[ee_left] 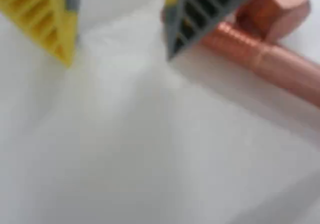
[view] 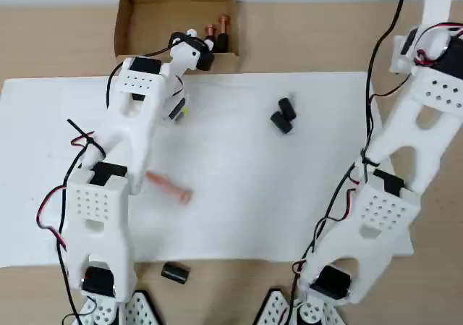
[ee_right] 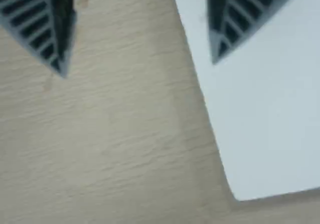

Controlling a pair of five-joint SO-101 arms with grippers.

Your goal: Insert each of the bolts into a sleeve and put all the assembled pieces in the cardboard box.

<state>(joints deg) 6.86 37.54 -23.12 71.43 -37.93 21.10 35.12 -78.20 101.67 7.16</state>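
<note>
A copper bolt lies on the white sheet, partly under the left arm. In the left wrist view two other bolts lie right beside the grey finger of my open left gripper, with nothing between the fingers. Two black sleeves sit together on the sheet right of centre. A third sleeve lies on the wood by the front edge. Two assembled pieces stand in the cardboard box. My right gripper hangs open and empty over the sheet's corner and bare wood.
The left arm stretches across the sheet's left part toward the box. The right arm rises along the table's right side. Wires hang from both arms. Open sheet lies between the bolt and the two sleeves.
</note>
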